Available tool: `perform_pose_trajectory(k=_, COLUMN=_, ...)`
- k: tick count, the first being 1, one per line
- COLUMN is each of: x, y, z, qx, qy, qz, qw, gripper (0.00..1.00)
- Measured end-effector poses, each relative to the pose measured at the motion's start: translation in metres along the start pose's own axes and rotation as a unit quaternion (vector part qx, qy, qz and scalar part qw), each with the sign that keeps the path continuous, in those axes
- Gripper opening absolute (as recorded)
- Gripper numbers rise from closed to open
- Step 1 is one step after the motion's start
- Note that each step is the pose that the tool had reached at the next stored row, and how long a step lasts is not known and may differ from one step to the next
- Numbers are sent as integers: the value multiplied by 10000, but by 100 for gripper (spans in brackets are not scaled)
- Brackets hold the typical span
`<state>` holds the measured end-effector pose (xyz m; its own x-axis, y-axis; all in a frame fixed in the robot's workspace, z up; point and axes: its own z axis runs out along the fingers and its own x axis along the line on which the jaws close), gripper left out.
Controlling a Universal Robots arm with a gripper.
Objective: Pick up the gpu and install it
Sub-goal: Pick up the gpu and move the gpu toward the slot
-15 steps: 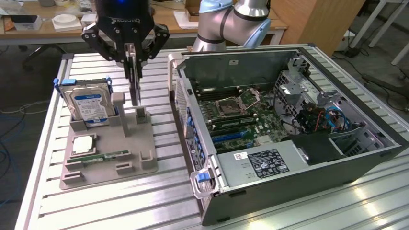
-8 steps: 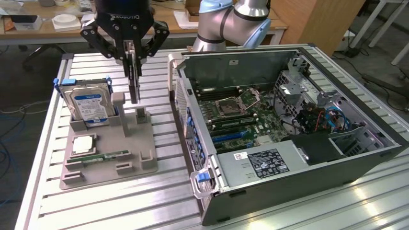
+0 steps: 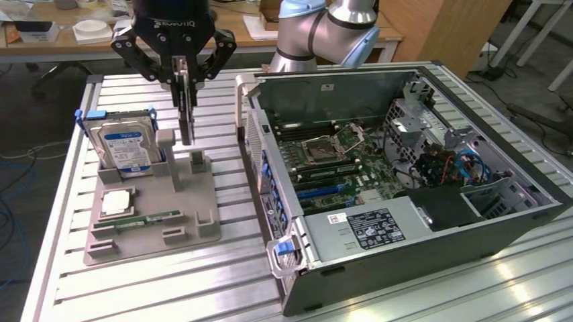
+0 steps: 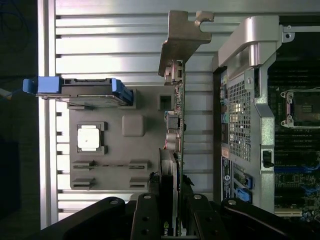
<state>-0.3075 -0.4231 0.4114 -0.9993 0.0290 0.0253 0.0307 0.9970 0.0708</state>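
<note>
The gripper [image 3: 184, 72] has its fingers drawn part-way in and pinched on the top edge of the gpu [image 3: 186, 111], so the dark card hangs upright and edge-on between them; the jaws stand narrow, closed onto the card; the card's lower edge is over the grey tray [image 3: 143, 245], close above the tray's upright slotted post [image 3: 195, 164] — whether it touches that post I cannot tell; in the wrist view the card runs as a thin strip along the tray's edge, and its silvery bracket [image 4: 182, 40] juts past the tray over the slatted table [image 4: 110, 45]; the hard drive [image 3: 125, 147] stands in a cradle on the tray's side away from the open computer case [image 3: 403, 181]; a square chip [image 3: 117, 201] lies flat and a memory stick [image 3: 147, 219] stands on its edge on the tray — the case lies just beside the tray, on the exterior view's right of it
</note>
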Motion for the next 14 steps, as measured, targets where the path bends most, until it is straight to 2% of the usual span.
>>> perform_pose_trajectory(k=6, x=0, y=0, z=-2, qx=-2, qy=-1, qz=0, qw=10000, gripper=26)
perform_pose_trajectory(k=14, x=2, y=6, z=-80, qx=-2, qy=-1, qz=0, qw=10000, gripper=26)
